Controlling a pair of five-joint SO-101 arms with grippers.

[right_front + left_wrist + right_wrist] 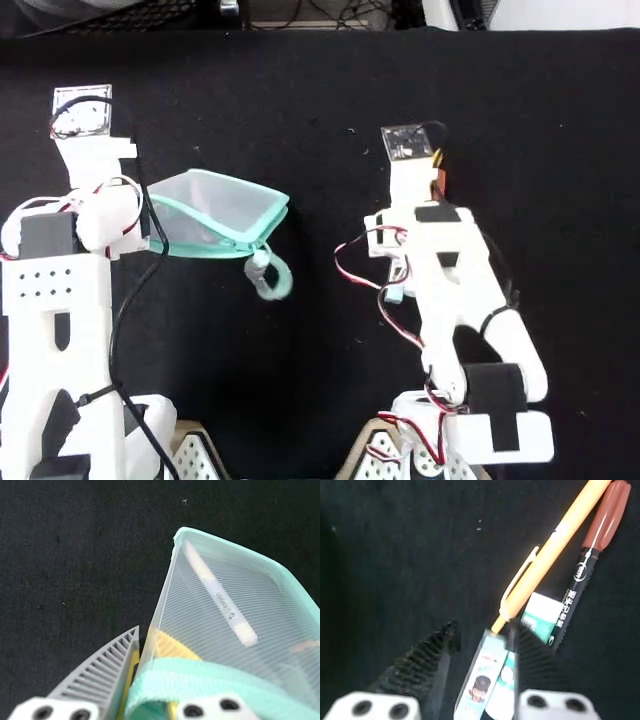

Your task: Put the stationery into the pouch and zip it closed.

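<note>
On the left of the black counter, the left hand is clamped on the edge of the clear, mint-trimmed pouch, with a white pen and a yellow thing inside it. Before the right hand, whose jaws stand apart, an orange pen, a brown marker, an eraser and a slim pack lie close together, the pack between the fingers.

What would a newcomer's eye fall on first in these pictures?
Likely the translucent plastic pouch with mint-green trim, gripped at one edge by the left gripper, a white pen already inside. Next, the orange plastic pen, brown marker and green-and-white eraser lying together on the black table before the right gripper.
</note>
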